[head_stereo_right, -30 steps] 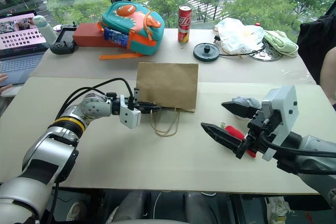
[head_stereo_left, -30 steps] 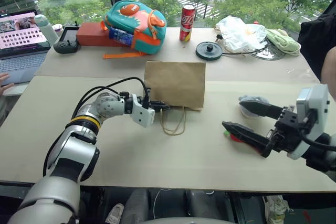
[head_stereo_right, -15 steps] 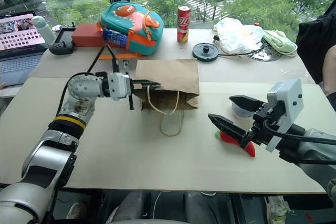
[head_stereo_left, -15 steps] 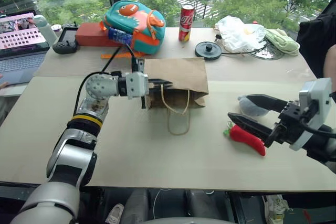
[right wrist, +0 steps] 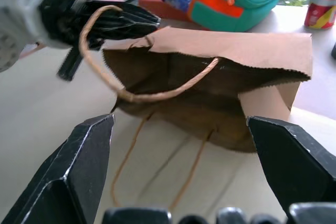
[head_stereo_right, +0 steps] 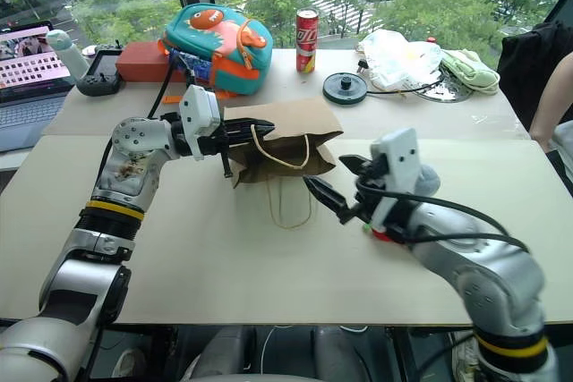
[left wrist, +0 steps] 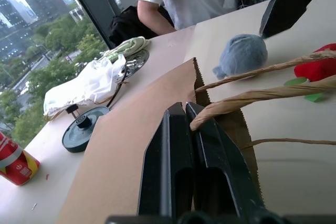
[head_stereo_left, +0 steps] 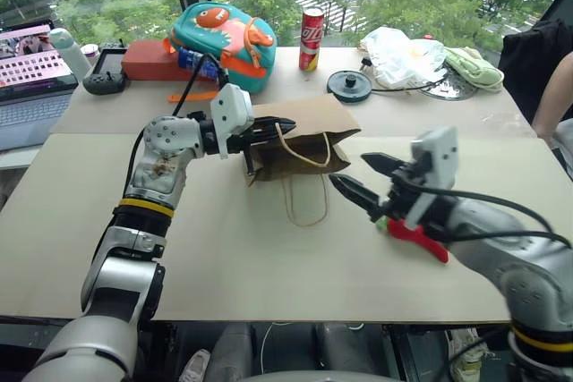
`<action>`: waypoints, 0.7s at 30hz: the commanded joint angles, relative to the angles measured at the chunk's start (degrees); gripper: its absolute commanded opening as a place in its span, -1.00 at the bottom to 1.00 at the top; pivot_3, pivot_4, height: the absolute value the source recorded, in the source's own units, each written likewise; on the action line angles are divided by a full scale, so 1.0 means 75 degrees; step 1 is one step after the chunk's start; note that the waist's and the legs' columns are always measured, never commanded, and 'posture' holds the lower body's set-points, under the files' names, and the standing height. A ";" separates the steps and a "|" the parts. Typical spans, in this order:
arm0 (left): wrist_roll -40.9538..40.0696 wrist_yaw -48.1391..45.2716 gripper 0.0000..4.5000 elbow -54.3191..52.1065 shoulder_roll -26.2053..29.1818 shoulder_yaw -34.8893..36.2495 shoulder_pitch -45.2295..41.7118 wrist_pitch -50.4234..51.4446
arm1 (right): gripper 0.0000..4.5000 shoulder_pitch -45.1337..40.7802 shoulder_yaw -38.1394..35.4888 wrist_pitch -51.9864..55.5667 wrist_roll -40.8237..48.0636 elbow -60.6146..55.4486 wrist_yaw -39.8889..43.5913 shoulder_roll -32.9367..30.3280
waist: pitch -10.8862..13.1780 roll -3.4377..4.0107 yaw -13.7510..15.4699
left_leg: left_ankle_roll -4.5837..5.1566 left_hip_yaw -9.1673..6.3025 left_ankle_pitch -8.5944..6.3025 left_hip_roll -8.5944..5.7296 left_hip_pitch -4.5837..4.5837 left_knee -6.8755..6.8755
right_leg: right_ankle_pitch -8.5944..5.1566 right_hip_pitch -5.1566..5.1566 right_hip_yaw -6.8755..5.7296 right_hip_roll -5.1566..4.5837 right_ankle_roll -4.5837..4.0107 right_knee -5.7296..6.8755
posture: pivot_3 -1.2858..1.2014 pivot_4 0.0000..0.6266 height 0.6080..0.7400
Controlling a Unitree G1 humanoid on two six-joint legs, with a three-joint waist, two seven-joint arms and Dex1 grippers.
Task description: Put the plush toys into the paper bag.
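The left gripper, clamped on the paper bag by its upper edge, lifts its mouth open; the right gripper, fingers spread wide and empty, faces it, the red chili plush near right.

Two plush toys — red chili, grey blob — one paper bag, one can.

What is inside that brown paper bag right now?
The paper bag shows only brown lining inside; its far depths are shadowed. The red chili and grey toy lie outside on the table.
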 commanded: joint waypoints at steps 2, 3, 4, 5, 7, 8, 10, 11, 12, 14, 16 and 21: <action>0.0038 0.0052 -1.00 -0.0236 -0.0021 0.0202 -0.0082 0.0117 | 0.44 -0.0044 0.0223 0.0126 -0.0450 -0.0005 -0.0402 0.0319 | 0.0000 0.0001 0.0058 | 0.0000 -0.0010 0.0000 -0.0010 -0.0016 0.0001 | -0.0001 -0.0007 0.0000 -0.0004 0.0002 -0.0001 | 0.03 -0.52 0.98; 0.0050 0.0046 -1.00 -0.0228 -0.0030 0.0209 -0.0092 0.0127 | 0.26 0.0012 0.0263 0.0142 -0.0551 0.0006 -0.0377 0.0323 | 0.0000 0.0000 0.0066 | 0.0000 -0.0013 0.0000 -0.0010 -0.0022 0.0001 | -0.0001 -0.0008 0.0000 -0.0005 0.0002 -0.0005 | 0.03 -0.52 0.98; 0.0055 0.0040 -1.00 -0.0225 -0.0040 0.0218 -0.0097 0.0141 | 0.11 0.0078 0.0282 0.0146 -0.0656 0.0012 -0.0339 0.0303 | 0.0000 0.0001 0.0075 | 0.0000 -0.0013 0.0000 -0.0012 -0.0024 0.0001 | -0.0001 -0.0008 0.0000 -0.0007 0.0002 -0.0006 | 0.03 -0.52 0.98; 0.0063 0.0033 -1.00 -0.0219 -0.0048 0.0226 -0.0101 0.0149 | -0.07 0.0125 0.0271 0.0153 -0.0721 0.0019 -0.0318 0.0300 | 0.0000 0.0001 0.0081 | 0.0000 -0.0013 0.0000 -0.0014 -0.0023 0.0001 | -0.0001 -0.0008 0.0000 -0.0009 0.0002 -0.0006 | 0.03 -0.52 0.98; 0.0083 -0.0006 -1.00 -0.0214 -0.0053 0.0225 -0.0104 0.0149 | -0.34 0.0232 0.0164 0.0119 -0.0805 0.0038 -0.0237 0.0316 | 0.0000 0.0001 0.0081 | 0.0000 -0.0014 0.0000 -0.0013 -0.0022 0.0001 | -0.0001 -0.0008 -0.0001 -0.0008 0.0002 -0.0007 | 0.03 -0.52 0.98; 0.0083 -0.0020 -1.00 -0.0215 -0.0060 0.0226 -0.0106 0.0160 | -0.51 0.0296 0.0115 0.0095 -0.0850 0.0034 -0.0171 0.0290 | 0.0000 0.0001 0.0076 | 0.0000 -0.0014 0.0000 -0.0013 -0.0020 0.0001 | -0.0001 -0.0008 -0.0001 -0.0007 0.0002 -0.0006 | 0.03 -0.52 0.98; 0.0081 -0.0033 -1.00 -0.0209 -0.0082 0.0229 -0.0116 0.0184 | -0.81 0.0388 0.0048 0.0079 -0.0947 0.0026 -0.0064 0.0236 | -0.0001 0.0001 0.0067 | 0.0000 -0.0014 0.0000 -0.0011 -0.0014 0.0001 | -0.0002 -0.0007 -0.0001 -0.0004 0.0003 -0.0002 | 0.03 -0.52 0.98; 0.0088 -0.0034 -1.00 -0.0198 -0.0094 0.0228 -0.0125 0.0189 | -0.96 0.0402 0.0050 0.0076 -0.0990 0.0016 -0.0021 0.0236 | 0.0000 0.0001 0.0056 | 0.0000 -0.0015 0.0000 -0.0010 -0.0013 0.0001 | -0.0002 -0.0007 -0.0001 -0.0003 0.0003 -0.0001 | 0.03 -0.52 0.98; 0.0080 -0.0030 -1.00 -0.0188 -0.0118 0.0233 -0.0141 0.0214 | -1.00 0.0398 0.0101 0.0092 -0.1050 0.0000 0.0019 0.0229 | 0.0000 0.0001 0.0046 | 0.0000 -0.0015 0.0000 -0.0010 -0.0013 0.0001 | -0.0002 -0.0007 -0.0001 -0.0003 0.0003 0.0001 | 0.03 -0.52 0.98; 0.0061 0.0007 -1.00 -0.0193 -0.0186 0.0238 -0.0195 0.0312 | -1.00 0.0214 0.0413 0.0112 -0.1234 -0.0017 -0.0063 0.0443 | 0.0000 0.0001 0.0024 | 0.0000 -0.0016 0.0000 -0.0010 -0.0012 0.0001 | -0.0002 -0.0007 -0.0001 -0.0002 0.0004 0.0001 | 0.03 -0.52 0.98; 0.0018 0.0038 -1.00 -0.0232 -0.0250 0.0260 -0.0230 0.0448 | -1.00 -0.0071 0.0766 0.0042 -0.1570 0.0109 -0.0255 0.0768 | -0.0001 0.0001 -0.0018 | 0.0000 -0.0016 0.0000 -0.0009 -0.0012 0.0001 | -0.0002 -0.0007 -0.0001 0.0000 0.0004 0.0002 | 0.03 -0.52 0.98; -0.0070 0.0095 -1.00 -0.0329 -0.0377 0.0348 -0.0318 0.0828 | -1.00 -0.0533 0.1447 -0.0555 -0.2859 0.0773 -0.0665 0.1637 | -0.0001 0.0002 -0.0033 | 0.0001 -0.0022 0.0000 -0.0002 -0.0008 -0.0001 | -0.0003 -0.0012 -0.0001 0.0011 0.0004 0.0008 | 0.03 -0.52 0.98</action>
